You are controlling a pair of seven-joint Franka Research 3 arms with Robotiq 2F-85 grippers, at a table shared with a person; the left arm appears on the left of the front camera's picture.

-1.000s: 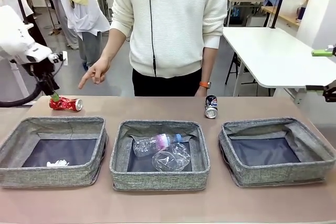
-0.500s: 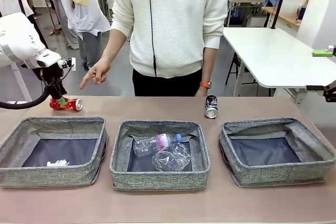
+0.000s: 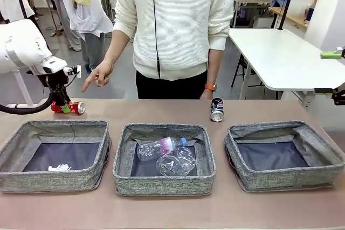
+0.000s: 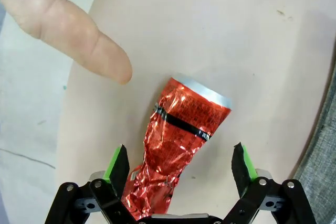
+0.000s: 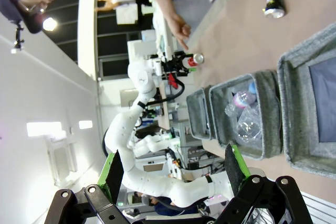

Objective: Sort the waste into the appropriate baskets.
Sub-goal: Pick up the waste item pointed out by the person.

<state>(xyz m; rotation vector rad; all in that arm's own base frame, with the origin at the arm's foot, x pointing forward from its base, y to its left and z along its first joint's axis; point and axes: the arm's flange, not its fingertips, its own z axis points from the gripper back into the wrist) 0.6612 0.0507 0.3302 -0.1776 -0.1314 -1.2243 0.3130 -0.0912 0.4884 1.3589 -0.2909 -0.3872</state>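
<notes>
Left arm point(image 3: 21, 47): white rounded shell, black cable point(image 3: 21, 109).
Left gripper point(image 4: 180, 158): black linkage, green pads.
Person point(image 3: 172, 25): cream knit sweater, dark trousers, orange wristband point(image 3: 210, 86).

Your left tool point(image 4: 179, 156) straddles the crushed red can point(image 4: 184, 124), gaps each side; the person's hand point(image 4: 63, 24) hangs just beyond it, basket point(image 3: 59, 125) nearside.

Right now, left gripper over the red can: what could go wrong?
1. The left gripper stands open astride the crumpled thin end of the red can, off centre; closing there may twist or squirt it out.
2. The person's finger points close beside the can; a lift could brush it.
3. The can lies near the table edge; a nudge may drop it.
</notes>
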